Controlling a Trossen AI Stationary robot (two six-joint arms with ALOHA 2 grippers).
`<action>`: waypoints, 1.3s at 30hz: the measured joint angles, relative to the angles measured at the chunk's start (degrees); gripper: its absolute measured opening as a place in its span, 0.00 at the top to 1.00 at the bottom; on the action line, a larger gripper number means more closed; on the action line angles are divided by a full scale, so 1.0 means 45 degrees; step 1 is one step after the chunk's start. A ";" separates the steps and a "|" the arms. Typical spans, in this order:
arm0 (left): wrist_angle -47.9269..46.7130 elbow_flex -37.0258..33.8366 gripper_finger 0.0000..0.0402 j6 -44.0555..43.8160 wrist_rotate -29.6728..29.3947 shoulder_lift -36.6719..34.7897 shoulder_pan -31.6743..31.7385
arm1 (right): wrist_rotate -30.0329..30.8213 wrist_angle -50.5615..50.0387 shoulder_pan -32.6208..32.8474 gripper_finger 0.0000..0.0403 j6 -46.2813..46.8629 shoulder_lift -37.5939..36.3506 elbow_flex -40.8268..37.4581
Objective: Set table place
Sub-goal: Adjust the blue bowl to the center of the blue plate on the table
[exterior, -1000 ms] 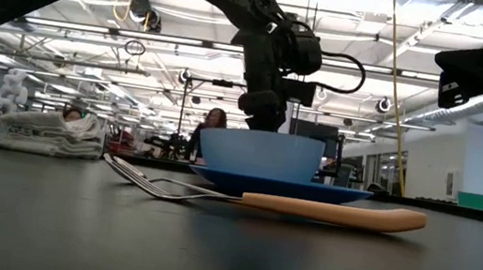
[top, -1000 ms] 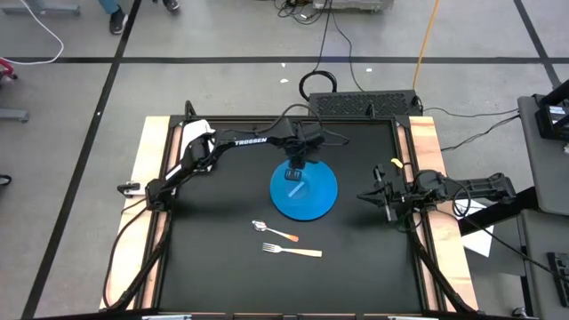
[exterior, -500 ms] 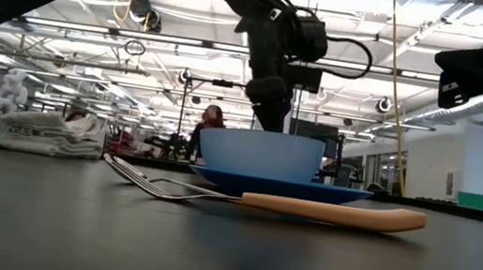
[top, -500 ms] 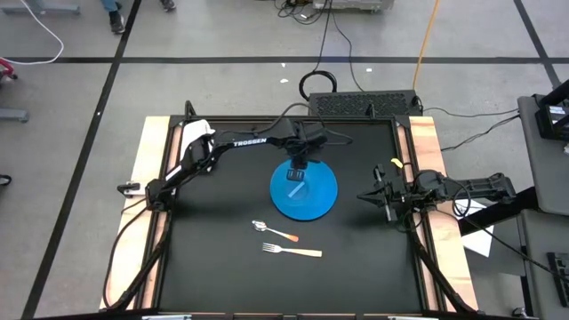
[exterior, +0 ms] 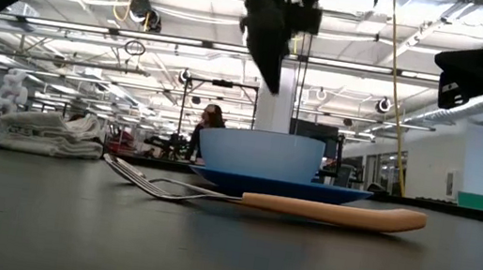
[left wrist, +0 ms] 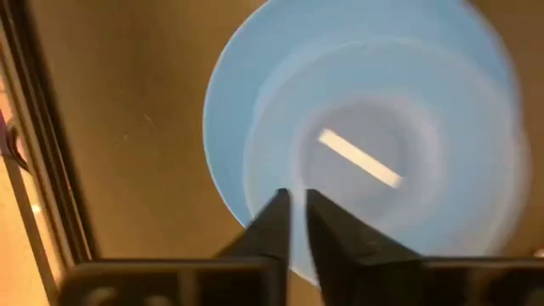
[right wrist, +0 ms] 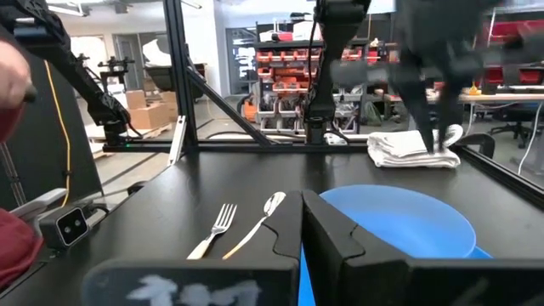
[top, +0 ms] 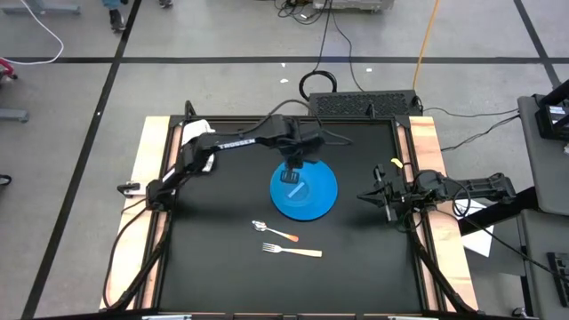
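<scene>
Left pincer (top: 292, 166) hung over the bowl (exterior: 261, 152) on the blue plate (top: 304, 189), mid tabletop (top: 213, 267), fingers nearly closed, empty. It had lifted since the earlier frame. Right pincer (top: 380, 197) parked at the right edge, closed. Risk: reaching for fork (top: 291, 250) and spoon (top: 274, 231), side by side, could knock one askew.

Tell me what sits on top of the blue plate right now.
A blue bowl stands on the blue plate, with the left gripper above it, nearly shut and empty. The wrist view shows nothing but a bright streak inside; the plate's centre beneath is hidden.
</scene>
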 joint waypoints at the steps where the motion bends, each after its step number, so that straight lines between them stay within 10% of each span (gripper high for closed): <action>1: -0.0051 0.0000 0.97 0.0059 0.0006 -0.0290 -0.0119 | 0.0000 -0.0010 0.0000 1.00 0.0023 0.0000 0.0000; 22: 0.0201 -0.2259 1.00 -0.1677 -0.1337 -0.7842 -0.3281 | 0.0002 -0.0007 0.0000 1.00 0.0183 0.0020 -0.0004; 39: 1.2373 -1.5518 1.00 -0.0840 -0.1573 -1.5487 -0.4577 | 0.0001 0.0002 0.0000 1.00 0.0481 0.0024 0.0000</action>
